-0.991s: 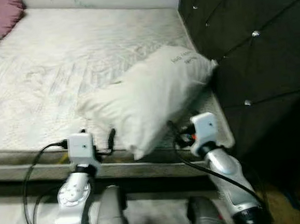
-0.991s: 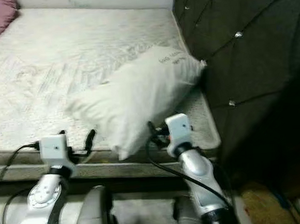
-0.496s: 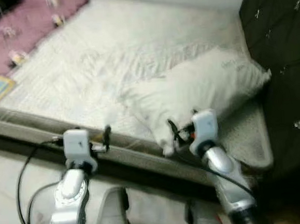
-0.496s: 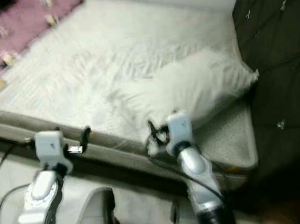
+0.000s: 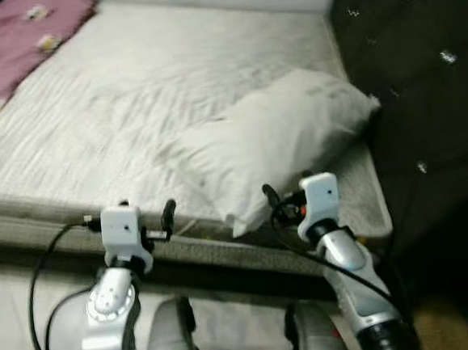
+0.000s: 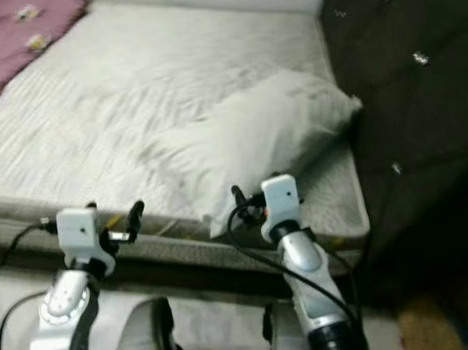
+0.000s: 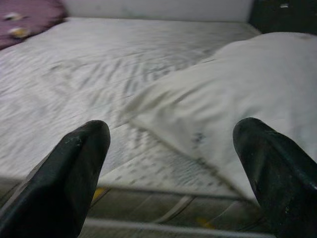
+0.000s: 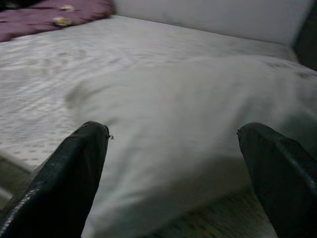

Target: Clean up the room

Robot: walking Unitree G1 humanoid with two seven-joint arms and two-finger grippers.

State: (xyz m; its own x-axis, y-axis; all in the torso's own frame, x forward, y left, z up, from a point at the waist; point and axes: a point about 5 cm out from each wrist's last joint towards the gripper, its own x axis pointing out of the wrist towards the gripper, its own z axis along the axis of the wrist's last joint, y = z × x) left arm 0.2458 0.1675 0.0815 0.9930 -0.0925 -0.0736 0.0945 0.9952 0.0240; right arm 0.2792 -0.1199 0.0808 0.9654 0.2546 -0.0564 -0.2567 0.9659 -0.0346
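Pillow (image 5: 276, 147) lies on the bed (image 5: 115, 103) at its near right corner, its far end against the dark tufted headboard (image 5: 422, 87). Left pincer (image 7: 168, 173) and right pincer (image 8: 173, 173) hover spread wide at the bed's near edge, the right just before the pillow.

Pretty dim indoor light, kinda flat and greyish. Head views are soft on the bed and room, no crisp edges except on the arms and grippers. The bed (image 5: 130, 86) is the brightest patch, washed out toward 12 o'clock, while the headboard (image 5: 422, 87) at 3 o'clock sinks into near black with a few tiny glints. Wrist views are blurry too in the background; the black fingers (image 7: 74, 178) up close are fairly sharp.
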